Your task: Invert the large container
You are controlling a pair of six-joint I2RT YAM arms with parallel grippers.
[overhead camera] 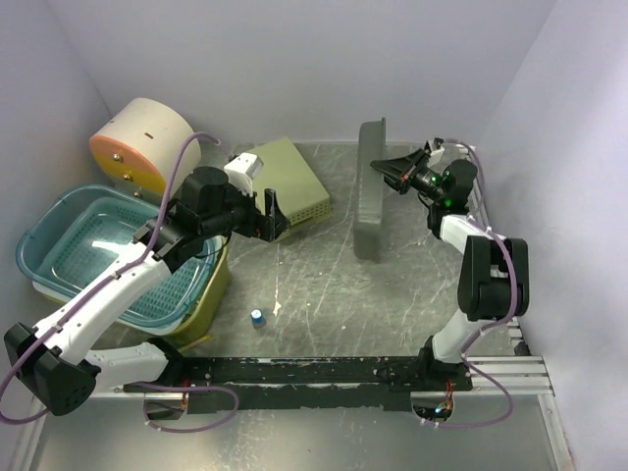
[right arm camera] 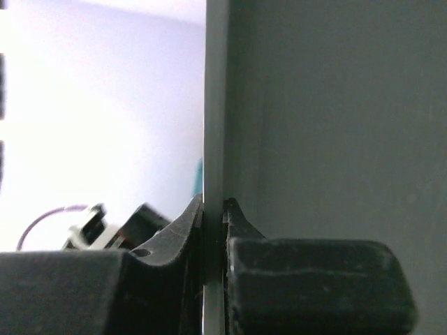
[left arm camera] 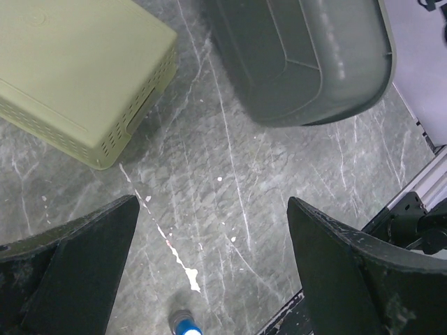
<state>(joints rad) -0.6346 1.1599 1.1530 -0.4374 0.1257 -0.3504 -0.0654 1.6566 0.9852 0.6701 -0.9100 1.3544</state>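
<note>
The large grey container stands tilted up on its side at the back middle of the table. My right gripper is shut on its upper rim; in the right wrist view the pale rim is pinched between the two fingers at the gripper, with the grey wall filling the right side. My left gripper is open and empty, hovering over the table left of the container. In the left wrist view the grey container is at the top right, beyond the open gripper.
An olive-green box lies upside down at the back left and also shows in the left wrist view. A teal basket sits in a yellow-green tub at the left. A round peach and cream object stands behind them. A small blue-capped bottle stands near the front.
</note>
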